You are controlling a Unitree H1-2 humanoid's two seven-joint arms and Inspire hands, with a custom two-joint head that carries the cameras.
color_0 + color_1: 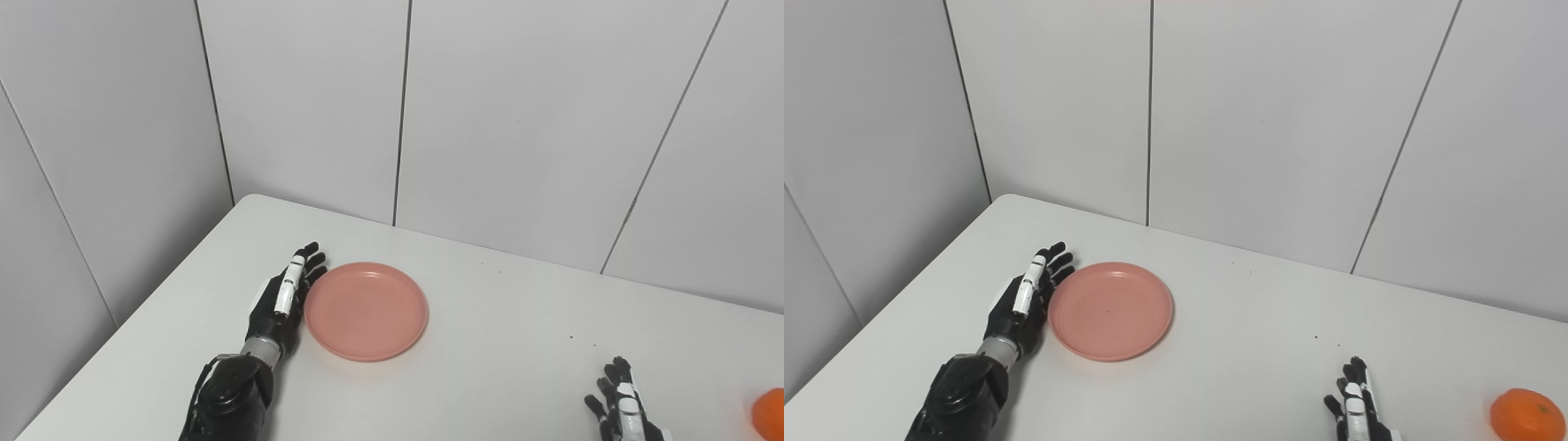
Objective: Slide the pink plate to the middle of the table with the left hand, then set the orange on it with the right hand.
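A round pink plate [365, 310] lies flat on the white table [490, 343], left of centre, with nothing on it. My left hand [283, 300] stands on edge with straight fingers, its palm side against the plate's left rim; it holds nothing. The orange [1527, 414] rests on the table at the far right near the front edge. My right hand [1355, 404] is low at the bottom edge, left of the orange and apart from it, fingers spread and pointing up, holding nothing.
Grey panelled walls close the table off at the back and on the left. The table's left edge runs diagonally to the left of my left arm. A few small dark specks dot the tabletop.
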